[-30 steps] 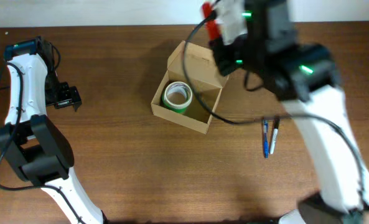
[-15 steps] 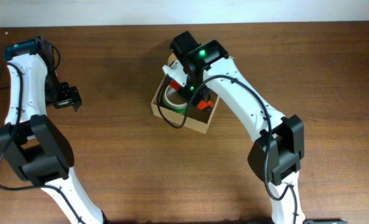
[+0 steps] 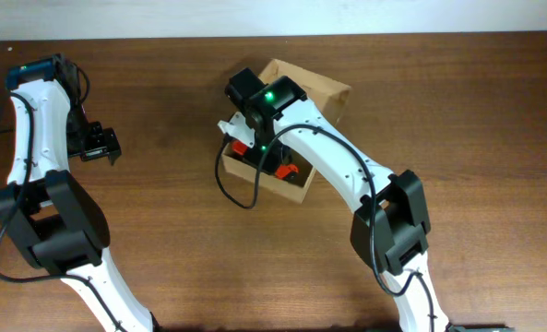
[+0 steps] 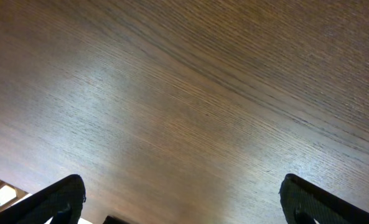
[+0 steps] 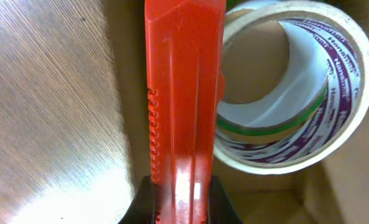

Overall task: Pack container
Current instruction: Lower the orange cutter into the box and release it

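The tan cardboard container sits at the table's back middle with its flap lid open toward the back right. My right gripper reaches over it, shut on a red plastic utility knife. In the right wrist view the gripper holds the knife inside the container, along its left wall. The knife lies beside a white tape roll with a green edge. My left gripper is open and empty over bare table at the far left, as the left wrist view also shows.
The dark wooden table runs to a pale back edge. The right arm's elbow stands over the table right of the container.
My right arm has swung down and left with the red knife, lowering it into the container beside the tape roll. The arm now covers the pens. The left arm has not moved.
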`<move>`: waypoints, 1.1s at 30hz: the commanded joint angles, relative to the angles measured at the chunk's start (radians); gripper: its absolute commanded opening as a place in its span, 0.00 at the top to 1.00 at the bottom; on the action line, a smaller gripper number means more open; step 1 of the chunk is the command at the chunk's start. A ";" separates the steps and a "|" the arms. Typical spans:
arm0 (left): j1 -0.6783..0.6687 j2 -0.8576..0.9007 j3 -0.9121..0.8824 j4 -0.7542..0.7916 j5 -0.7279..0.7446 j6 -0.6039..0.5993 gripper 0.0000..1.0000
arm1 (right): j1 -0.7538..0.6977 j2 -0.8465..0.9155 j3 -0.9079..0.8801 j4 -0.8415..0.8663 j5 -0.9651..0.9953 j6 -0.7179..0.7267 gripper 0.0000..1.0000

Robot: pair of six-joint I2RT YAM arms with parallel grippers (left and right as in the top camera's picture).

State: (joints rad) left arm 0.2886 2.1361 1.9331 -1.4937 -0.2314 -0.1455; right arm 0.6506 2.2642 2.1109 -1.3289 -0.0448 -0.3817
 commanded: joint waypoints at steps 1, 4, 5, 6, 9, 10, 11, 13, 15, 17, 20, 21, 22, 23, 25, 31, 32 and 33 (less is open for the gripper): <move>0.002 -0.008 -0.005 0.002 0.007 0.013 0.00 | 0.003 0.031 0.000 0.002 -0.016 -0.007 0.96; 0.002 -0.008 -0.005 0.002 0.007 0.013 0.00 | 0.003 0.031 0.000 0.008 -0.015 -0.008 0.96; 0.002 -0.008 -0.005 0.002 0.007 0.013 0.00 | 0.003 0.031 0.000 0.009 -0.015 -0.008 0.96; 0.003 -0.008 -0.005 0.002 0.007 0.012 0.00 | 0.003 0.031 0.000 0.009 -0.015 -0.008 0.96; 0.002 -0.008 -0.005 0.002 0.007 0.013 0.00 | 0.003 0.031 0.000 0.009 -0.015 -0.008 0.96; 0.002 -0.008 -0.005 0.002 0.007 0.013 0.00 | 0.003 0.031 0.000 0.009 -0.015 -0.008 0.96; 0.002 -0.008 -0.005 0.002 0.007 0.013 0.00 | 0.003 0.031 0.000 0.008 -0.015 -0.008 0.96; 0.002 -0.008 -0.005 0.002 0.007 0.012 0.00 | 0.003 0.032 -0.002 0.008 -0.016 -0.007 0.96; 0.002 -0.008 -0.005 0.002 0.007 0.012 0.00 | 0.003 0.032 -0.010 0.008 -0.015 -0.008 0.96; 0.002 -0.008 -0.005 0.002 0.007 0.013 0.00 | 0.003 0.032 -0.025 0.008 -0.015 -0.008 0.93; 0.002 -0.008 -0.005 0.002 0.007 0.012 0.00 | 0.003 0.032 -0.053 0.010 -0.015 -0.012 0.90; 0.002 -0.008 -0.005 0.002 0.007 0.013 0.00 | 0.003 0.032 -0.062 0.016 -0.015 -0.012 0.89; 0.002 -0.008 -0.005 0.002 0.007 0.013 0.00 | 0.003 0.032 -0.068 0.020 -0.015 -0.012 0.87; 0.002 -0.008 -0.005 0.002 0.007 0.012 0.00 | 0.003 0.032 -0.070 0.021 -0.015 -0.012 0.86; 0.002 -0.008 -0.005 0.002 0.007 0.012 0.00 | 0.003 0.032 -0.070 0.025 -0.014 -0.012 0.82; 0.002 -0.008 -0.005 0.002 0.007 0.013 0.00 | 0.003 0.031 -0.069 0.027 0.014 -0.011 0.69; 0.002 -0.008 -0.005 0.002 0.007 0.012 0.00 | 0.003 0.031 -0.068 0.027 0.020 -0.011 0.66; 0.002 -0.008 -0.005 0.002 0.007 0.013 0.00 | 0.003 0.027 -0.065 0.026 0.031 -0.011 0.65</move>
State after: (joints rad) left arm 0.2886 2.1361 1.9331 -1.4937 -0.2314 -0.1452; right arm 0.6506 2.2856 2.0567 -1.3045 -0.0414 -0.3923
